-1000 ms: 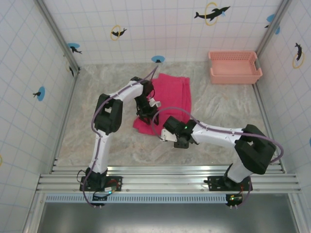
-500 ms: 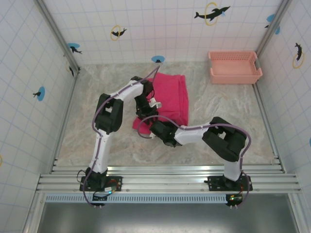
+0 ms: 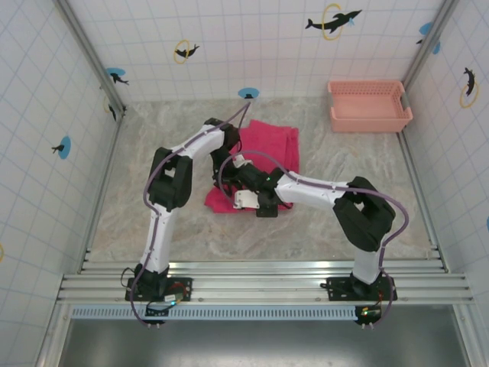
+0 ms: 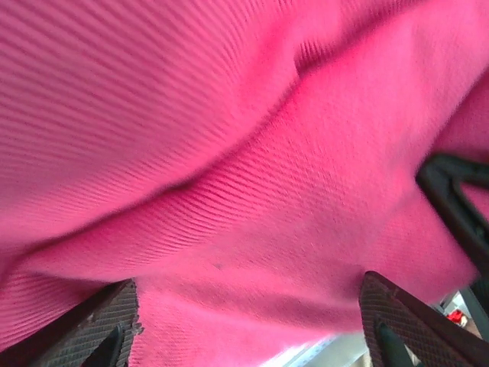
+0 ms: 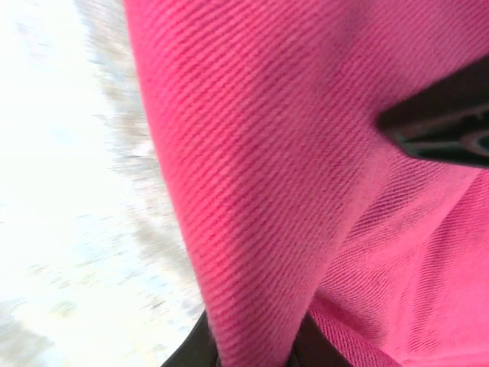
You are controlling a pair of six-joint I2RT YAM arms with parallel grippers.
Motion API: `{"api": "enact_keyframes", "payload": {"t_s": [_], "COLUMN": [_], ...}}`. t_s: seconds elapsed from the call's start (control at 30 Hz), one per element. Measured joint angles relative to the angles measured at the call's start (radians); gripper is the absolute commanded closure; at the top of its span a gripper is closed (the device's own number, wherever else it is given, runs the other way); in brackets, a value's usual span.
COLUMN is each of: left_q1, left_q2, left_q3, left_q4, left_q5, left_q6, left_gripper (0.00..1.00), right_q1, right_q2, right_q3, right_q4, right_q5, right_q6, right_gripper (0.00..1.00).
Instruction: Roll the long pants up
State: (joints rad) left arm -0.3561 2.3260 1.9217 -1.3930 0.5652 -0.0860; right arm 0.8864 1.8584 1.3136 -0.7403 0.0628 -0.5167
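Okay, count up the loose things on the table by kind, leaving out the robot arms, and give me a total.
Pink-red long pants: 1
Salmon-pink plastic basket: 1
Total: 2

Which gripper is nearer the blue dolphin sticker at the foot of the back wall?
Left. The left gripper is over the near half of the long pants, well short of the sticker; the right gripper pinches their near edge, slightly farther from the sticker.
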Motion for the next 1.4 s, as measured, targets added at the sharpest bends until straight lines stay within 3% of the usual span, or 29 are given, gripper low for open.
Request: {"api": "enact_keyframes", "payload": {"t_s": [0.17, 0.37, 0.57, 0.93, 1.2, 1.4], "left_q1": [0.043, 0.076, 0.073, 0.005, -0.057, -0.056], "left_q2": [-0.067, -0.177, -0.248, -0.286, -0.285, -0.169], "left_q3": [0.024, 0.066, 0.069, -0.008, -0.132, -0.115], "left_q4": [0.027, 0.037, 0.031, 0.042, 0.122, 0.158], "left_q5": [-0.038, -0.131, -0.183, -0.164, -0.126, -0.132], "left_q6": [-0.040, -0.072, -0.083, -0.107, -0.140, -0.150], "left_gripper": [0.18, 0.17, 0.18, 0.30, 0.31, 0.31], "right_q1": [-0.058, -0.203, -0.342, -0.417, -0.437, -0.443], "right_q2": [0.033, 0.150, 0.287, 0.386, 0.447, 0.473], "right_q3": [0.146, 0.248, 0.269, 0.340, 0.377, 0.408], "right_q4": [-0.255, -0.451, -0.543, -0.589, -0.591, -0.592], "right_q5": [-0.327, -0.705, -0.957, -1.040, -1.038, -1.020], "right_q6": [0.056, 0.104, 0.135, 0.233, 0.281, 0.301], "right_gripper": [0.93, 0.94, 0.95, 0.93, 0.92, 0.88]}}
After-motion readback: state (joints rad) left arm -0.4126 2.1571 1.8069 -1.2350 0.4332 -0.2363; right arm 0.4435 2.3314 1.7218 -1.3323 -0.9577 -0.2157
